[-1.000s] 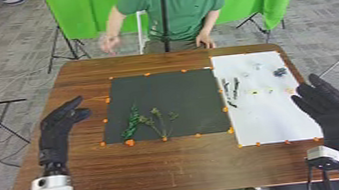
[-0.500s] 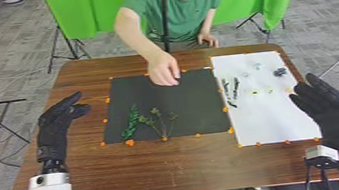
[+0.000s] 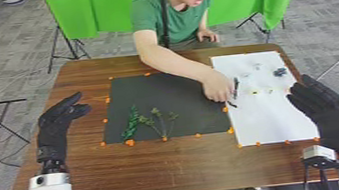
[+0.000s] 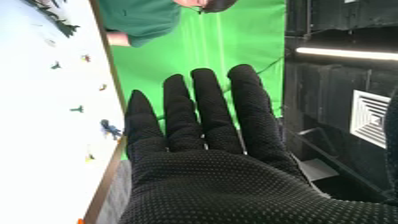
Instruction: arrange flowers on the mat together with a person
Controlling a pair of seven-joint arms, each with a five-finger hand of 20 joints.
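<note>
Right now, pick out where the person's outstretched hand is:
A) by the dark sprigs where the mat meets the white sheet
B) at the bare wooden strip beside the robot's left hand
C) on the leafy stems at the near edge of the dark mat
A: the person's hand is down beside a dark sprig, where the dark mat borders the white sheet.
</note>
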